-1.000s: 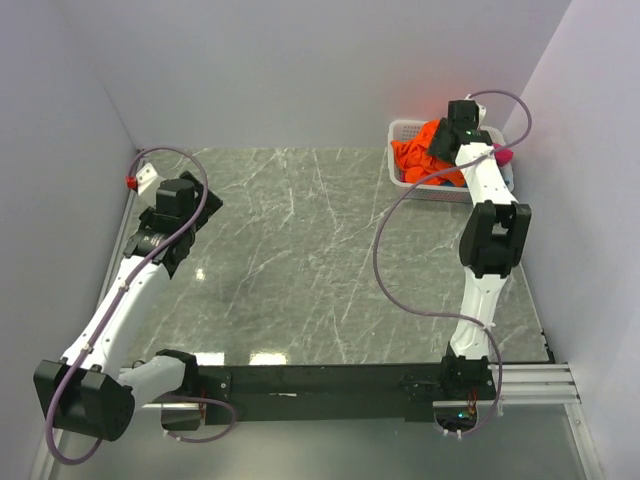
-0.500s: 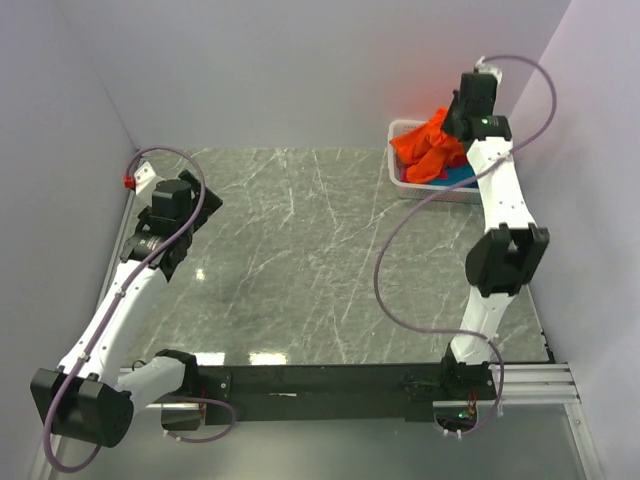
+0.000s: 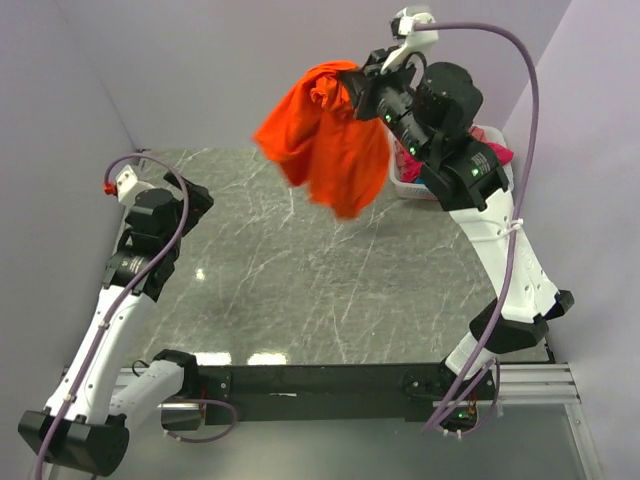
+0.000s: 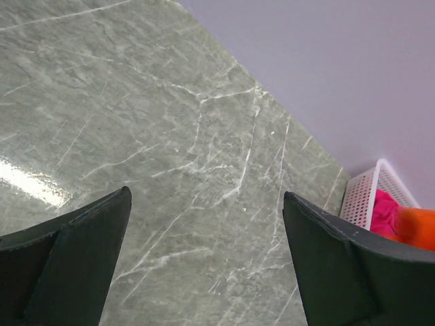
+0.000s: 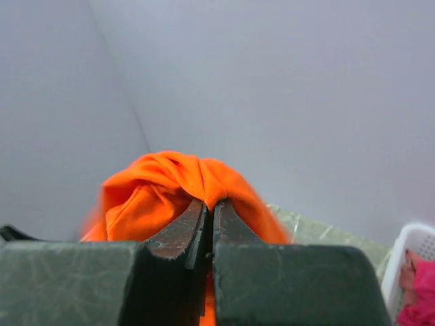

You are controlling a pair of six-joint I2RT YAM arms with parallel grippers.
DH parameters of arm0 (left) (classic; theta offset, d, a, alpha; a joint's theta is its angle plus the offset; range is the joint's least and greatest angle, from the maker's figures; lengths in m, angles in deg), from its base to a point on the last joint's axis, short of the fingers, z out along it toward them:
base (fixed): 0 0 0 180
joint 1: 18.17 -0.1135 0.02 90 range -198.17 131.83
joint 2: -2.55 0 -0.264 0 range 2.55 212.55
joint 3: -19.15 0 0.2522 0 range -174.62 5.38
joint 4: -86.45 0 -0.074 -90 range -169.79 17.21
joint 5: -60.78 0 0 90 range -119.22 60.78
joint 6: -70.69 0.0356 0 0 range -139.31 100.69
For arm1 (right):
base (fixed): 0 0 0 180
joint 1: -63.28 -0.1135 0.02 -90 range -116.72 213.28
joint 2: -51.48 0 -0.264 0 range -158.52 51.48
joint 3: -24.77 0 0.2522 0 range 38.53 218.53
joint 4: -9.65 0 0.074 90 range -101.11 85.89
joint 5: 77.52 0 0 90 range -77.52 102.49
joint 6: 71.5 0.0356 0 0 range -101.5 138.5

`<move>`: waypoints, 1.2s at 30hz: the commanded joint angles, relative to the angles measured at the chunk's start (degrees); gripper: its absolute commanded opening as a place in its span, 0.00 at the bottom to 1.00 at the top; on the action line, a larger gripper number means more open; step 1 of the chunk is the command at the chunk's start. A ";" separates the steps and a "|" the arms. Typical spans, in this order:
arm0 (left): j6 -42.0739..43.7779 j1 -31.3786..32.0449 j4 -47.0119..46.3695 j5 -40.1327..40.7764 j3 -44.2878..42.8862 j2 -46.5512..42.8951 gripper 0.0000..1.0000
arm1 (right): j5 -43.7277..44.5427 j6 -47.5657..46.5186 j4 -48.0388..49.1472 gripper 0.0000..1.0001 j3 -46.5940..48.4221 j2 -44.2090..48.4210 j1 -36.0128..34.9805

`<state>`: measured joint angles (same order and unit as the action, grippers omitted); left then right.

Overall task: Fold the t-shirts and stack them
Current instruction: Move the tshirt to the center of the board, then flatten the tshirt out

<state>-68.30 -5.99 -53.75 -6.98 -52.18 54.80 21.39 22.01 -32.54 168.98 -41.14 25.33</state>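
Observation:
The bright orange t-shirt (image 3: 328, 138) hangs bunched in the air above the back of the table, pinched at its top by my right gripper (image 3: 352, 88), which is shut on it. In the right wrist view the orange t-shirt (image 5: 170, 183) drapes over the tips of the right gripper (image 5: 211, 204). A magenta pink t-shirt (image 3: 497, 155) lies in the white basket (image 3: 405, 178) at the back right, mostly hidden behind the right arm. Over the table's left side my left gripper (image 4: 204, 204) stands wide open with nothing between its fingers.
The white slotted basket (image 4: 363, 193) sits against the back wall in the right corner, with the magenta pink t-shirt (image 4: 384, 214) in it. Walls close in the table on the left, back and right. Grey marbled tabletop (image 3: 290, 260) lies beneath the hanging shirt.
My right gripper has shut on the orange t-shirt, lifted it out of the basket and swung it up and to the left. The left arm has shifted slightly left.

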 commanded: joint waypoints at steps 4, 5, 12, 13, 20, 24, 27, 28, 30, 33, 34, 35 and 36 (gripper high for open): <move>-2.94 -0.23 3.13 4.38 -0.63 -4.87 1.00 | 15.04 2.11 6.88 0.00 -18.62 7.43 0.25; -3.12 -0.23 3.31 4.91 -0.36 -5.31 0.99 | 15.87 4.29 7.67 0.01 -22.83 9.19 0.51; -4.18 -0.23 2.61 4.66 0.61 -3.92 0.99 | 7.98 21.26 13.31 0.83 -66.88 26.07 7.98; -4.18 -0.23 2.26 3.79 0.87 -2.34 0.99 | 7.62 22.67 13.05 0.84 -69.08 28.26 8.68; -4.09 -0.23 1.12 -4.74 1.48 6.54 0.99 | 2.44 21.11 12.51 0.86 -75.87 31.80 8.95; -6.11 -0.23 1.64 -7.12 4.29 11.45 0.99 | -1.79 19.09 13.66 0.86 -73.78 27.51 6.94; -7.25 -0.23 2.26 -8.44 6.14 14.18 0.99 | -2.49 16.88 12.96 0.86 -69.38 20.48 2.72; -7.61 -0.23 2.00 -10.01 7.71 14.63 0.99 | -2.40 17.14 12.87 0.86 -68.15 16.46 1.41; -7.96 -0.23 0.08 -12.03 11.30 15.68 1.00 | -2.58 18.46 12.61 0.85 -64.20 12.31 0.61; -8.23 -0.14 -2.39 -16.51 15.01 16.39 0.99 | -3.37 17.50 12.78 0.85 -57.70 3.43 -1.24; -8.22 -0.06 -3.97 -18.09 17.11 16.48 0.99 | -3.46 16.80 12.17 0.85 -55.50 -1.46 -1.68; -8.31 0.38 -4.68 -18.80 18.00 16.66 0.99 | -3.20 15.58 10.08 0.83 -50.52 -4.03 -2.55; -8.31 0.56 -5.38 -19.33 18.97 17.01 0.99 | -1.80 15.13 8.40 0.82 -47.60 -6.67 -3.00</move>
<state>-75.80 -5.94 -54.40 -21.32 -35.32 71.54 18.75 39.58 -22.79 113.01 -42.60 23.82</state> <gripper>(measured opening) 0.995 0.828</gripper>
